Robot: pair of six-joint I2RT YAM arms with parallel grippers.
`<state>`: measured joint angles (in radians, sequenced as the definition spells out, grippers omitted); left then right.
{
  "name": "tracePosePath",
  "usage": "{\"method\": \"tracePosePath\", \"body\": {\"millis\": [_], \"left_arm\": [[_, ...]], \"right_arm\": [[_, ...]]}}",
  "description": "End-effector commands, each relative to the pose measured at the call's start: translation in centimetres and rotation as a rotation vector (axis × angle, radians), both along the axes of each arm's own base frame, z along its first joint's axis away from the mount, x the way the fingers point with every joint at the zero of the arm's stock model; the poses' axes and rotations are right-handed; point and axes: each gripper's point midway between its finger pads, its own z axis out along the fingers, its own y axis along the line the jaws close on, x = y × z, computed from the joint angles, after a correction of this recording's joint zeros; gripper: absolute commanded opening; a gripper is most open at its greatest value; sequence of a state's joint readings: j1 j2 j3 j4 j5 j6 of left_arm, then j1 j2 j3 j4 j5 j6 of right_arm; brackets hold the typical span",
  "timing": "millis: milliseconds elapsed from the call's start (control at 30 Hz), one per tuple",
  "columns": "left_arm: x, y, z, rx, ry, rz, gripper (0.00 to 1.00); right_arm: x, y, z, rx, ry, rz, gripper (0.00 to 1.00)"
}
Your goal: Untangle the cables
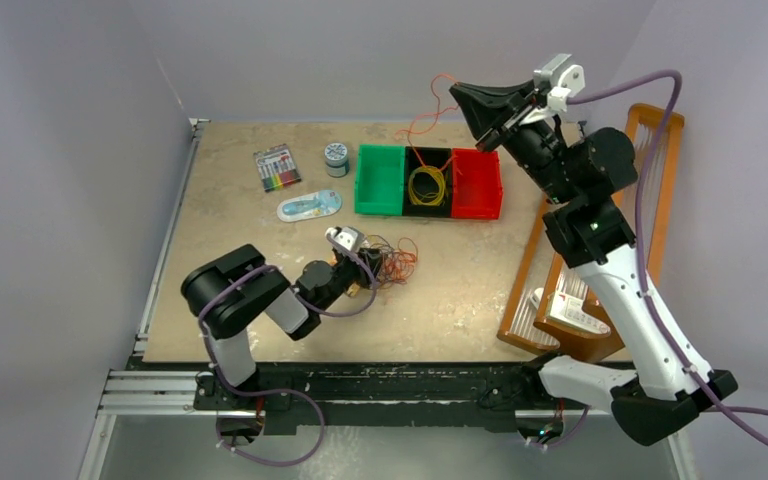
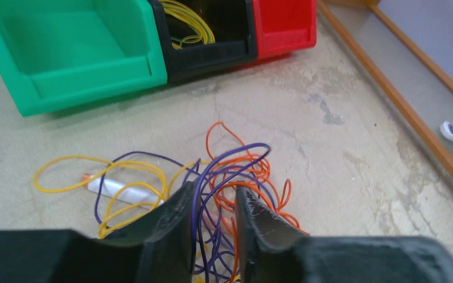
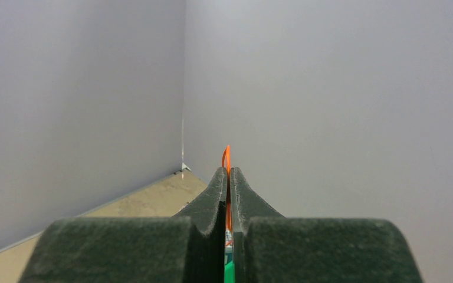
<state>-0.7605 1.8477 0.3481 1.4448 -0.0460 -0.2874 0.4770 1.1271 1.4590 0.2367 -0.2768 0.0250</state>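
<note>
Left wrist shows left jaws parted around the cables (image 2: pixel 230 174); right jaws clamp one orange cable (image 3: pixel 226 158).

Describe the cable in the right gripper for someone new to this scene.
Find the row of green, black and red bins at the table's far side. Above it the right gripper is raised, shut on one orange cable. Unlike the yellow coil in the black bin, it hangs in the air.
</note>
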Motion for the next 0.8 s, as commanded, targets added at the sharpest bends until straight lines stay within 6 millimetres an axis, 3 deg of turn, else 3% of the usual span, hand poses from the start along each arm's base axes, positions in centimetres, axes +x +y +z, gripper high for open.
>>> {"method": "tracePosePath", "body": {"millis": [0, 133, 467, 567, 667, 767], "left_arm": [[0.3, 0.5, 3.6, -0.095, 0.026, 0.056, 0.32], [0.5, 0.7, 4.6, -0.050, 0.085, 0.084, 0.39], [0.7, 3.8, 6.7, -0.004, 0.265, 0.276, 0.48], [0.9, 5.4, 6.9, 0.019, 0.354, 0.367, 0.64], [1.9, 7.0, 6.4, 0.037, 0.485, 0.391, 0.65], [2.7, 8.4, 7.2, -0.030, 0.534, 0.404, 0.66]], "right_arm": [[1.5, -0.5, 0.3, 0.015, 0.012, -0.064, 0.00], [3.0, -0.1, -1.7, -0.001, 0.059, -0.083, 0.00], [4.9, 0.5, -4.6, -0.025, 0.120, -0.100, 0.00], [5.6, 0.8, -5.4, -0.030, 0.143, -0.103, 0.00], [6.4, 0.9, -6.1, -0.026, 0.170, -0.118, 0.00], [7.5, 1.3, -7.1, -0.027, 0.203, -0.126, 0.00]]}}
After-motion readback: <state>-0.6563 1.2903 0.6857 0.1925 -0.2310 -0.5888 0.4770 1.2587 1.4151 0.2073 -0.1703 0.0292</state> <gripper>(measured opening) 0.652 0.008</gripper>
